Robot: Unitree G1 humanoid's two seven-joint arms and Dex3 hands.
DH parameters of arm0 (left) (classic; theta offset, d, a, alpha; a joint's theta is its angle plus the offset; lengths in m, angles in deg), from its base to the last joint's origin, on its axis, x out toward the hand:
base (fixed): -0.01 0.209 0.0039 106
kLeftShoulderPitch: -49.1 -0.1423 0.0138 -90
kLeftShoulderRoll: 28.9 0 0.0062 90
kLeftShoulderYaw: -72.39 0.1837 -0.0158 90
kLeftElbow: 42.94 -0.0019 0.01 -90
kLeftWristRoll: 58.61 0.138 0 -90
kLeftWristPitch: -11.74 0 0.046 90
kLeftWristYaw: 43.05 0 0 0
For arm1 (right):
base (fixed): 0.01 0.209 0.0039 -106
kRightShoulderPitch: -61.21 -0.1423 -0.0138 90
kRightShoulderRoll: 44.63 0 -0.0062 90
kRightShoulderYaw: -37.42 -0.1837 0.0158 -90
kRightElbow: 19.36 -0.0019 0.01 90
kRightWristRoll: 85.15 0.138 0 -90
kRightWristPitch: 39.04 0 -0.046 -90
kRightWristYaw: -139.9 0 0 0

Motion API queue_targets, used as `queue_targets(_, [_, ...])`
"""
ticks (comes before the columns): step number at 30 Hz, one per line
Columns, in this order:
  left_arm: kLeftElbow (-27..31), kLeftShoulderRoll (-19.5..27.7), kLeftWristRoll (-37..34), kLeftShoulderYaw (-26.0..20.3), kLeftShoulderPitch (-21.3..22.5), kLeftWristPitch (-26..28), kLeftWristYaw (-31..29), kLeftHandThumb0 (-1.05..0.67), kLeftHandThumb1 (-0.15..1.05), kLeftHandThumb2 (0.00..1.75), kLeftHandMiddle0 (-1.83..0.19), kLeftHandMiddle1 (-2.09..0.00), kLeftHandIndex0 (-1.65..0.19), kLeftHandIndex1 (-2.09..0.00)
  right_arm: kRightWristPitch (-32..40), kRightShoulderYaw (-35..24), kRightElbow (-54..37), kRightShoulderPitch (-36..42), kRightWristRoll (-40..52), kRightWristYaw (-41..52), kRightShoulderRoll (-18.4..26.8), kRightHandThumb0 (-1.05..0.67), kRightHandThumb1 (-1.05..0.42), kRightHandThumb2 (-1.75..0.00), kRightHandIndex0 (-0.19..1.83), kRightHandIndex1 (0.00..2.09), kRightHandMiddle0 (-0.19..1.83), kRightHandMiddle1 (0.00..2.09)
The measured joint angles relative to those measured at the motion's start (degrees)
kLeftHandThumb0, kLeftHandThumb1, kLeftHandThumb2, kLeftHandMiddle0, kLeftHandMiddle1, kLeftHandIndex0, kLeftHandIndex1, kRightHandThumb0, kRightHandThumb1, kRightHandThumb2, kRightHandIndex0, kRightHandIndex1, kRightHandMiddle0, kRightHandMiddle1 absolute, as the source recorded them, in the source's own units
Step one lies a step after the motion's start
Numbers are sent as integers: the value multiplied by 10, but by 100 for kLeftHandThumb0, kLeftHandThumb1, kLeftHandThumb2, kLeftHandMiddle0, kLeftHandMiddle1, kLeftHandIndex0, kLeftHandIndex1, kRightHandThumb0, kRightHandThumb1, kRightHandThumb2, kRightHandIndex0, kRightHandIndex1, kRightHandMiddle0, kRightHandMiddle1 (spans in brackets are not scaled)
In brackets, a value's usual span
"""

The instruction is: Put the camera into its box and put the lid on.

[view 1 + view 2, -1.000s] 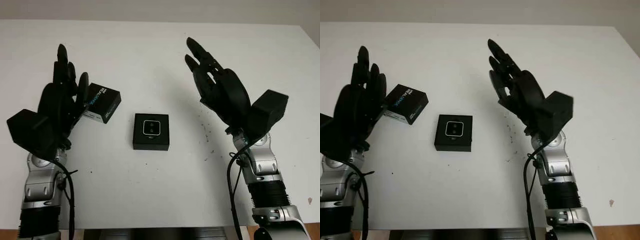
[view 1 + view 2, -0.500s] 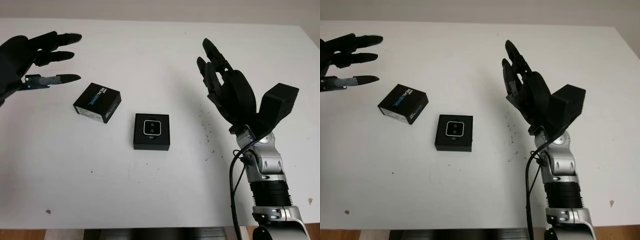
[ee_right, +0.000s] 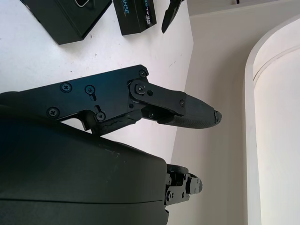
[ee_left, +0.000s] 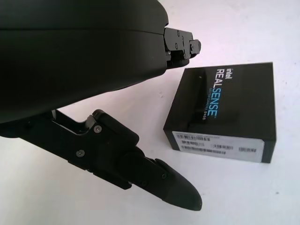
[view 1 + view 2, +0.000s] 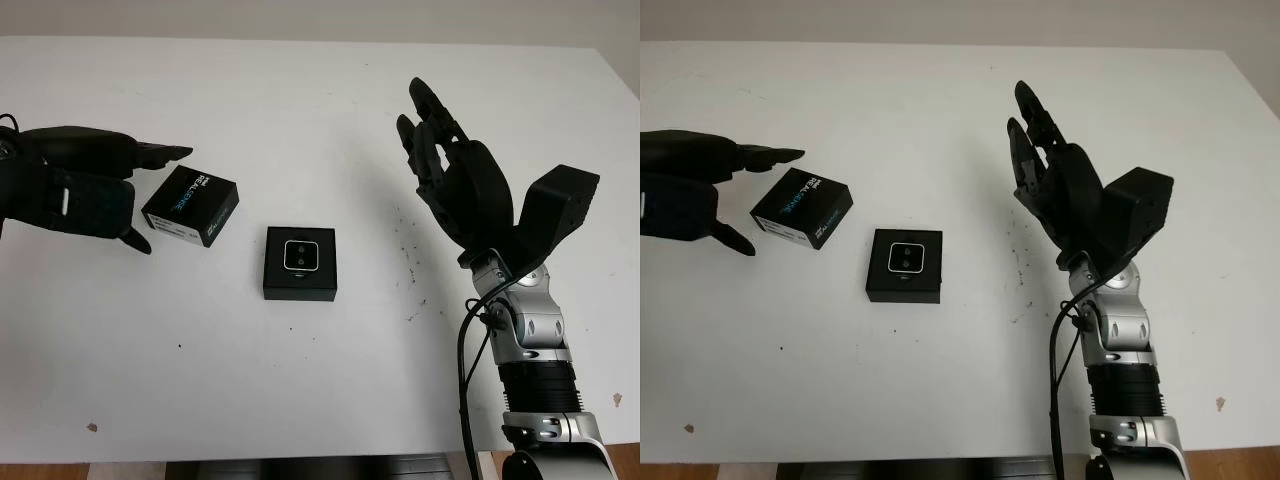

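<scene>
I see a white tabletop (image 5: 300, 380) carrying two black items and some dark specks right of centre. My right arm (image 5: 530, 360) rises from the bottom right edge, silver at the forearm, with a cable running alongside it.

My right hand (image 5: 455, 175) is raised above the right half of the tabletop, well apart from both items. It is open and holds nothing, fingers pointing toward the far edge.

My left hand (image 5: 75, 190) comes in from the left edge, low over the tabletop, just beside the lid (image 5: 190, 205). It is open and holds nothing. One finger (image 5: 160, 153) reaches past the lid's far corner and the thumb (image 5: 135, 240) lies on the near side of it. From the head views I cannot tell whether any finger touches the lid; in the left wrist view a gap of white tabletop shows between the thumb (image 4: 154, 180) and the lid (image 4: 225, 112).

The lid is a black rectangular piece with white and blue lettering on top and a white label on one side wall. It lies flat, turned at an angle, left of centre.

The box (image 5: 301, 263) sits near the centre, close to the lid but not touching it. It is open, and the camera (image 5: 301, 256) lies in it, face up, a light square outline with dark lenses.
</scene>
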Motion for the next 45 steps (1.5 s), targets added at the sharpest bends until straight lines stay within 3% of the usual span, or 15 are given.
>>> queue_targets(6, [-40, -14, 32, 22, 28, -5, 16, -62, 81, 5, 10, -5, 14, -4, 3, 0, 0, 0, -3, -2, 0, -58, -105, -63, -1, 5, -3, 7])
queue_targets(17, [-143, -44, 56, 41, 68, -25, 108, -67, 85, 6, 16, -4, 16, -4, 8, 0, 0, 1, -2, 2, -1, -58, -105, -62, -2, 4, -3, 7])
queue_targets(29, [-198, -63, 38, 55, 106, -40, 80, -67, 83, 5, -3, -9, 2, -9, 4, 1, 6, 4, -5, 6, -2, -57, -105, -62, -1, 5, -2, 8])
queue_targets(45, [-175, -72, 43, 68, 110, -11, 26, -59, 82, 5, 3, -5, 2, -7, -21, 0, 21, 5, -6, 10, -4, -55, -105, -63, -1, 5, -3, 8])
